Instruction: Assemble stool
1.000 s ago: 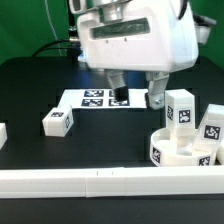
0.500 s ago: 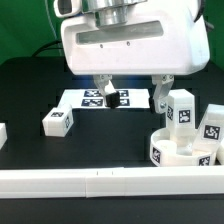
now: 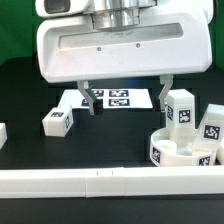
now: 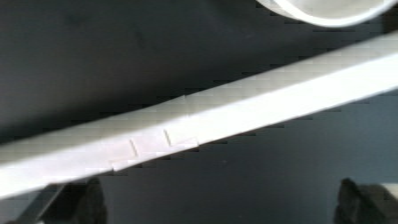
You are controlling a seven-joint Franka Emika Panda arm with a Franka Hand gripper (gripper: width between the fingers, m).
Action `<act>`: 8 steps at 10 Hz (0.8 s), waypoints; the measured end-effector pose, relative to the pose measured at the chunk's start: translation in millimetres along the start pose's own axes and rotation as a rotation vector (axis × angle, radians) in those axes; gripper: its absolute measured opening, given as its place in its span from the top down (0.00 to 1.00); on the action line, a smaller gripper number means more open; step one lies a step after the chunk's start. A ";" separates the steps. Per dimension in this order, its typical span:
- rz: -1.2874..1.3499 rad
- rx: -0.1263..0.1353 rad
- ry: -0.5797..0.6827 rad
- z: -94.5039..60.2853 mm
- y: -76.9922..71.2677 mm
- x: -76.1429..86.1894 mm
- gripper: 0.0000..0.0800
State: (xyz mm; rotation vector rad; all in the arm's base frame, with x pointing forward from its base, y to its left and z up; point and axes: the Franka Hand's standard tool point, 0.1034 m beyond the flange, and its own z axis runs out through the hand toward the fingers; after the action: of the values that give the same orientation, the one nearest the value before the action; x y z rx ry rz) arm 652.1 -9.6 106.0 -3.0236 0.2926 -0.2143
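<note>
Loose white tagged stool parts.
Round seat [image 3: 172,152] at the exterior view's right, upright leg [image 3: 181,108] and second leg [image 3: 212,125] standing in it; third leg [image 3: 57,121] well apart.

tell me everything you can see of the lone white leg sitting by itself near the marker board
The leg is a small blocky white piece that looks like plastic, with black-and-white square tags on its top and right side. It rests on the black table, turned slightly askew, by the marker board corner on the exterior view's left. Whether it touches the board cannot be told. It stands apart from the other stool parts. The open pincer hangs nearby without touching it.
</note>
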 end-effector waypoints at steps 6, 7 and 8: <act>-0.301 -0.047 0.024 15.9 65.9 -14.0 0.19; -0.301 -0.047 0.026 15.4 63.9 -13.1 0.19; -0.302 -0.047 0.026 15.5 63.4 -13.2 0.19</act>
State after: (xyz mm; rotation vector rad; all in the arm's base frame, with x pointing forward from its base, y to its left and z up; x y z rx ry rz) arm 630.0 -67.7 82.1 -3.1001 -0.1621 -0.2714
